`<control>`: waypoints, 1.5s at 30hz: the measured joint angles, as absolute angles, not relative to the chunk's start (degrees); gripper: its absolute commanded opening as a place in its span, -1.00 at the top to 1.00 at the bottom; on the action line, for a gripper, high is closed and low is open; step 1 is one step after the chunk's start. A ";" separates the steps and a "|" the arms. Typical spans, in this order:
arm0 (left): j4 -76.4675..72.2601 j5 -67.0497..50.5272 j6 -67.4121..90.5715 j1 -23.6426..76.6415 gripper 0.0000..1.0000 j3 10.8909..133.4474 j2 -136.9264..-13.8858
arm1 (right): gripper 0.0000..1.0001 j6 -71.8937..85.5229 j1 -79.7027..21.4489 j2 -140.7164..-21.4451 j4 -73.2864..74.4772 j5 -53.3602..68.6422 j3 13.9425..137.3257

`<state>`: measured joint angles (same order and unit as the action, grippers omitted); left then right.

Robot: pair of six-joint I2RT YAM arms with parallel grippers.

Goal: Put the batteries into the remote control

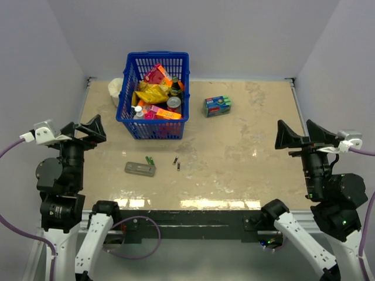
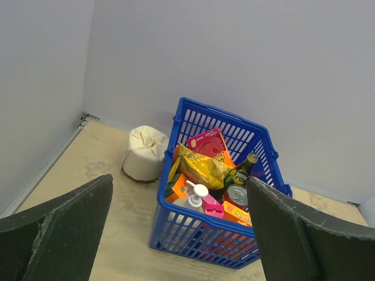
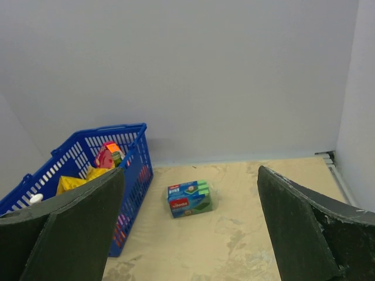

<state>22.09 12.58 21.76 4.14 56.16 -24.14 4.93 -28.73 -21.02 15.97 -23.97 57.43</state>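
The grey remote control (image 1: 140, 169) lies flat on the table in the top view, in front of the blue basket. Two tiny dark batteries (image 1: 177, 163) lie side by side a little to its right. A bright-green pair of sticks (image 1: 150, 159) lies just behind the remote. My left gripper (image 1: 87, 132) is open and empty, raised at the table's left edge. My right gripper (image 1: 299, 136) is open and empty, raised at the right edge. Neither wrist view shows the remote or the batteries.
A blue basket (image 1: 153, 127) full of groceries stands at the back left, also in the left wrist view (image 2: 199, 234) and the right wrist view (image 3: 132, 170). A white roll (image 2: 144, 153) sits left of it. A blue-green box (image 1: 217, 106) lies right of it, also in the right wrist view (image 3: 188, 198).
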 measured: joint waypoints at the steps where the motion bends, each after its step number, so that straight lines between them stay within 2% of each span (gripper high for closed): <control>1: 22.00 12.29 21.71 4.14 -1.00 56.01 -24.18 | -0.96 5.02 -28.73 -21.17 16.03 -23.62 57.43; 12: 22.02 8.56 21.85 4.14 -1.00 53.36 -28.86 | -0.96 5.52 -28.73 -32.82 20.64 -15.16 63.40; 21: 22.87 1.54 22.20 4.14 -1.00 47.44 -35.81 | -0.96 6.61 -28.73 -49.58 28.58 3.14 68.34; 30: 29.45 0.60 32.21 4.14 -1.00 42.17 -45.82 | -0.96 6.72 -29.23 -62.11 32.84 13.78 68.71; 35: 31.77 0.27 39.57 4.14 -1.00 38.41 -53.52 | -0.96 6.70 -30.94 -64.95 32.51 15.31 68.10; 45: 33.98 4.51 54.83 5.76 -0.95 33.04 -58.65 | -0.96 6.13 -31.42 -65.76 30.02 16.25 66.22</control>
<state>33.98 4.51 54.83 5.76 33.04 -58.65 6.13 -31.42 -65.76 30.02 16.25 66.22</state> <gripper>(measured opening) 0.991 0.982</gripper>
